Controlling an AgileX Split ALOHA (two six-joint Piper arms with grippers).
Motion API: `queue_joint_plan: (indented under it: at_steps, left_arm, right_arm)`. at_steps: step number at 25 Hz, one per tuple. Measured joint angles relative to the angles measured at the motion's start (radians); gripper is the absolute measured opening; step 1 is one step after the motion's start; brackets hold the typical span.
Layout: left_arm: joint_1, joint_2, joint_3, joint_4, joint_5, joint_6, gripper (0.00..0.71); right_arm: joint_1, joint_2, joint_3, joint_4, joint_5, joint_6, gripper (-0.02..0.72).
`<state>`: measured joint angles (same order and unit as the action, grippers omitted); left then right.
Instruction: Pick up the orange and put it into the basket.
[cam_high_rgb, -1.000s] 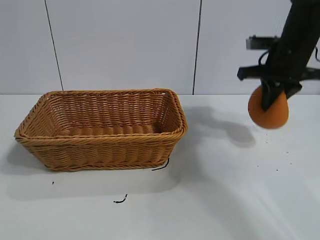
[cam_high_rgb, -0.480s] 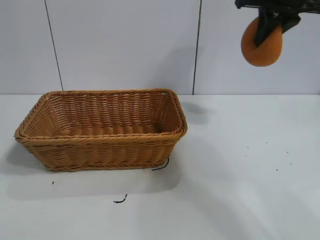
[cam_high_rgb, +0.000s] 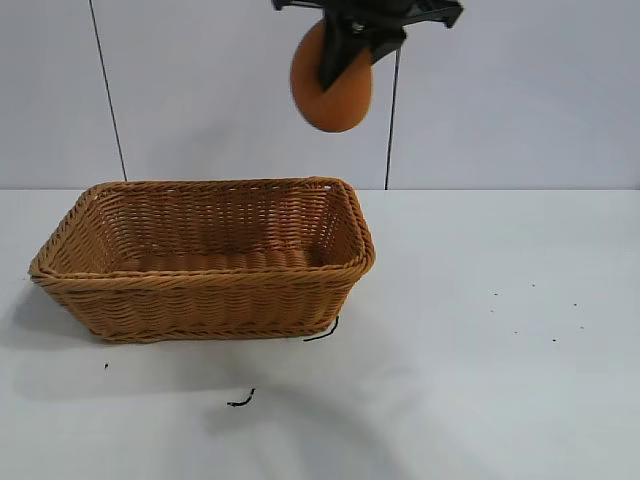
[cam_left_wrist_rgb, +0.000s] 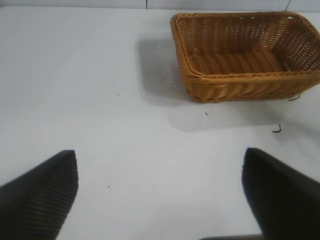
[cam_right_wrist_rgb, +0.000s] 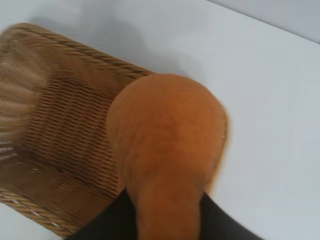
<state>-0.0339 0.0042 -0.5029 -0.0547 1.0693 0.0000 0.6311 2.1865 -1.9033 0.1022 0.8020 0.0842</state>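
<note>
Wicker basket sits on a white worktop, toward the left in the exterior view, open side up. High above its right end, the right claw hangs at the top of that view, its dark fingers clamped on the orange, whose round bottom points down. From the right wrist, the orange fills the middle, with the basket below it. The left claw is spread wide and holds nothing, above bare worktop, well apart from the basket.
</note>
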Motion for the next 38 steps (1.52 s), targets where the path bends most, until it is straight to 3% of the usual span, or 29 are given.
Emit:
queue_joint_plan:
  at_steps: [6,11,14,17,20,32,38]
  left_arm:
    - [0.000,0.000,0.000,0.000,0.000,0.000,0.639]
    - [0.000,0.000,0.000,0.000,0.000,0.000,0.639]
    - [0.000,0.000,0.000,0.000,0.000,0.000,0.639]
    - [0.000,0.000,0.000,0.000,0.000,0.000,0.639]
    - [0.000,0.000,0.000,0.000,0.000,0.000,0.639]
    - [0.000,0.000,0.000,0.000,0.000,0.000,0.639]
    - [0.000,0.000,0.000,0.000,0.000,0.000,0.639]
  right_arm:
    - [0.023,0.125,0.000,-0.002,-0.095,0.000,0.090]
    - [0.021,0.154,0.000,-0.006,-0.094,0.000,0.123]
    - [0.021,0.153,0.000,-0.006,-0.091,0.000,0.313]
    - [0.021,0.150,0.000,-0.006,-0.074,-0.003,0.580]
    - [0.021,0.128,-0.005,-0.006,-0.048,-0.004,0.668]
    - [-0.068,0.089,-0.280,-0.029,0.152,0.005,0.694]
    - [-0.187,0.089,-0.299,-0.102,0.236,0.018,0.694]
